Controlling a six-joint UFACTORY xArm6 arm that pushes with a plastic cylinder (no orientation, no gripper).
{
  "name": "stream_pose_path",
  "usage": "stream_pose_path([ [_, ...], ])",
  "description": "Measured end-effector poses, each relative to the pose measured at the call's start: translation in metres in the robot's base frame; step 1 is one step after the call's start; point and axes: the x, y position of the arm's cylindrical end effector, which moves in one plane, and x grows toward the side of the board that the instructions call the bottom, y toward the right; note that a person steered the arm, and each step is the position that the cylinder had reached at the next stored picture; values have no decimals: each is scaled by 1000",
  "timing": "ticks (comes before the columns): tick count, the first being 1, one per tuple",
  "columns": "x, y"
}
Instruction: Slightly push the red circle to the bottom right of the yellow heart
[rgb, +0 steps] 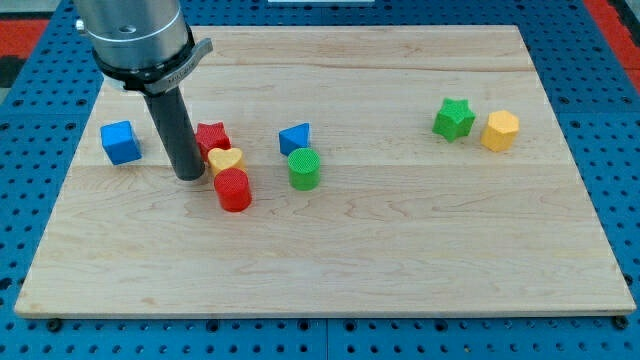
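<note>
Red circle and yellow heart, left of centre

The red circle (233, 190) stood upright, touching the yellow heart (226, 160) just above it.

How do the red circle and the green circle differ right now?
Colour: the red circle is red, the green circle green. Neighbours: the red circle touches the yellow heart at its upper edge; the green circle sits just below the blue triangle. Position: the red circle lies nearer my tip, down and to its right; the green circle lies further right. Both are upright ribbed cylinders of similar size.
</note>
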Motion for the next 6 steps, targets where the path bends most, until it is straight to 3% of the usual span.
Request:
stream_pose_path([
  [2,4,9],
  [4,49,-10],
  [6,51,66],
])
